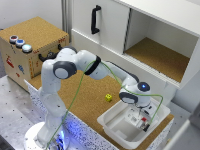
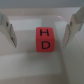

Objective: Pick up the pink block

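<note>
Pink block (image 2: pixel 45 40) on white floor of white bin (image 1: pixel 112 125), dark letters "H" and "D" on face seen by wrist camera. Gripper (image 2: pixel 39 31) straddles block, jaws spread, fingers (image 2: pixel 8 30) clear of both sides, nothing pinched. Exterior view: block (image 1: pixel 144 120) beneath gripper (image 1: pixel 142 119) inside bin; yellow cube (image 1: pixel 108 97) on cork tabletop (image 1: pixel 80 95), bin's 11 o'clock.

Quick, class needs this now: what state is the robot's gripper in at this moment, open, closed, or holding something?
Gripper: open, holding nothing; its fingers stand apart on either side of the pink block, not touching it.
</note>
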Motion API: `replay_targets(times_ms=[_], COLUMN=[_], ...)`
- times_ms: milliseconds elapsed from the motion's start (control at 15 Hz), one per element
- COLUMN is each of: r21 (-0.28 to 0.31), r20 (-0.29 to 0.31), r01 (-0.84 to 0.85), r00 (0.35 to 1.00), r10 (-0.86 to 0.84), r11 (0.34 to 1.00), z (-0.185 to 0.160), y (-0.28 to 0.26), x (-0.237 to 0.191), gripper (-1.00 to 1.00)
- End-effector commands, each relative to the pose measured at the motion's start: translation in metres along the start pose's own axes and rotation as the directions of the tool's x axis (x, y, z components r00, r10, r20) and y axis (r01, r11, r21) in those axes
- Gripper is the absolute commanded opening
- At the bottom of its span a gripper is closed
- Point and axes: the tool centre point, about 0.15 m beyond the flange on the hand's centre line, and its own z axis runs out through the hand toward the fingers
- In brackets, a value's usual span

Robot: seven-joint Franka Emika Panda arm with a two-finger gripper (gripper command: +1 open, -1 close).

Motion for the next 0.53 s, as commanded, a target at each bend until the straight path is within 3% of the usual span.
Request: replay_targets(times_ms=[0, 467], r21=[0.113, 0.044], r20=[0.04, 0.052], r01=[0.016, 0.032], r00=[0.999, 0.998], r10=[-0.021, -0.034], r11=[0.993, 0.999], z=[0.037, 0.058], y=[0.017, 0.031], x=[0.024, 0.048], gripper=[-1.0, -1.0])
